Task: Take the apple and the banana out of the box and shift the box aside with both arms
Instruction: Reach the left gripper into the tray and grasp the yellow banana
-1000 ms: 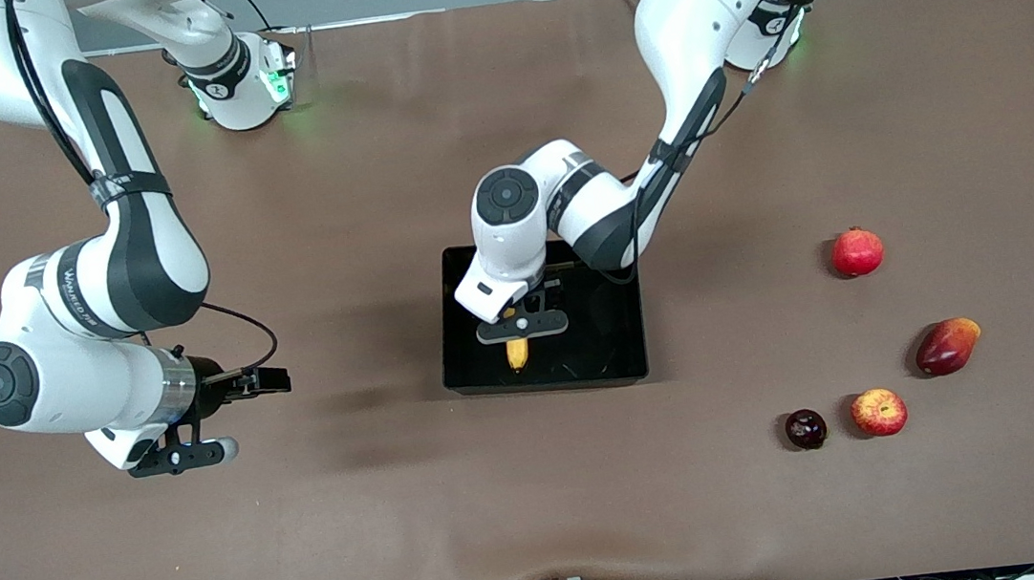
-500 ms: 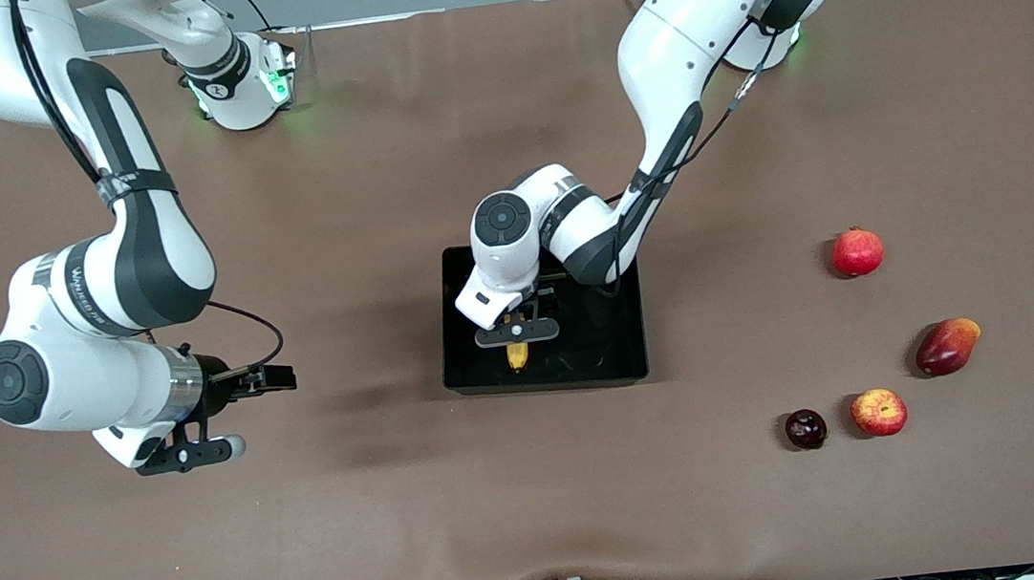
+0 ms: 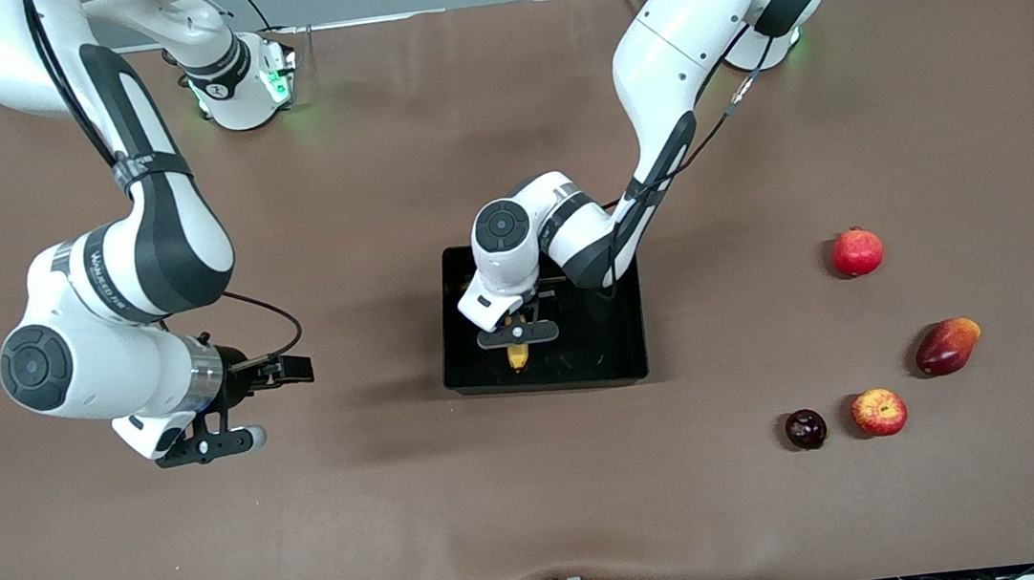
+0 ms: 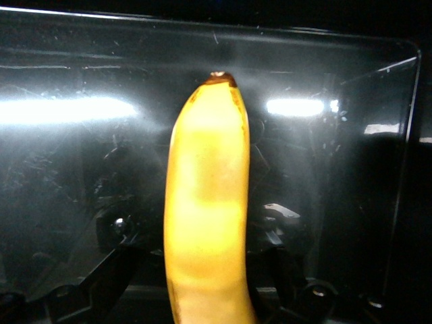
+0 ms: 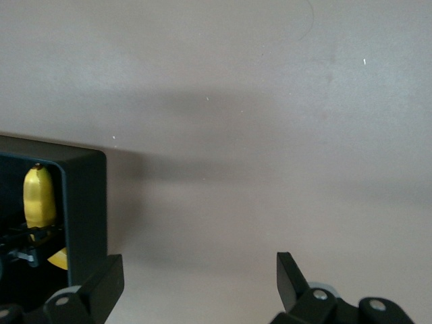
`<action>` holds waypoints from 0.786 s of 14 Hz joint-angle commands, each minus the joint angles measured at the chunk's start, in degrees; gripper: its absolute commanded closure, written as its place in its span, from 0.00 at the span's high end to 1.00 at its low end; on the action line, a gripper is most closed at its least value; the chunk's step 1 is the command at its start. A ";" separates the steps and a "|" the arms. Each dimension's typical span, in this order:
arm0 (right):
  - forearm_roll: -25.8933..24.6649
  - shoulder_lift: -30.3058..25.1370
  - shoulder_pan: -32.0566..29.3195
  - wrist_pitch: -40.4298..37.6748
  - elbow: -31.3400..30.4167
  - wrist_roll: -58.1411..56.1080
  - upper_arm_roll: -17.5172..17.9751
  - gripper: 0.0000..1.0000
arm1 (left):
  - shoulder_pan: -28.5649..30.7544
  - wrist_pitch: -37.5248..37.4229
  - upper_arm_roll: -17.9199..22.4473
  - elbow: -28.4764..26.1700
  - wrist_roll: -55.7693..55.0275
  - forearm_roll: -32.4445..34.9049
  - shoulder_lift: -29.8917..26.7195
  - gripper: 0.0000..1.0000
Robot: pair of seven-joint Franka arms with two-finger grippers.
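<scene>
- Step in hand, as we read it: banana pickup. The apple (image 3: 879, 411) already sits out on the table (image 3: 543, 537), low in the front frame toward the left arm's end, just beside a dark round fruit (image 3: 805, 429).
- The banana (image 4: 206, 202) lies in the box (image 3: 625, 360), mid-frame in the front view. Only its nearer tip shows there, below the wrist.
- The left gripper (image 3: 529, 313) is down inside the box. Its claw is open, one finger each side of the banana, and we see a gap on at least one side.
- The right gripper (image 3: 285, 370) is moving over bare table at the right arm's end, mid-height in the frame, claw spread wide w/ nothing in it.
- To do it well:
  - Keep the banana centred btw the fingers.
  - Squeeze across its narrow width, gently, since the skin prob. bruises.
  - Lift straight up till it clears the low wall, so the box isn't dragged.
  - Set it down near the apple, away from the box's path.
- Risk: the curved fruit may roll or pivot in the grip if it's taken too near the tip.
</scene>
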 commanded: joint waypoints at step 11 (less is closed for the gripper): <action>-0.14 -3.16 4.37 -3.98 -2.45 8.51 0.23 1.00 | 0.73 -5.00 0.65 1.52 -0.20 0.27 -4.91 0.00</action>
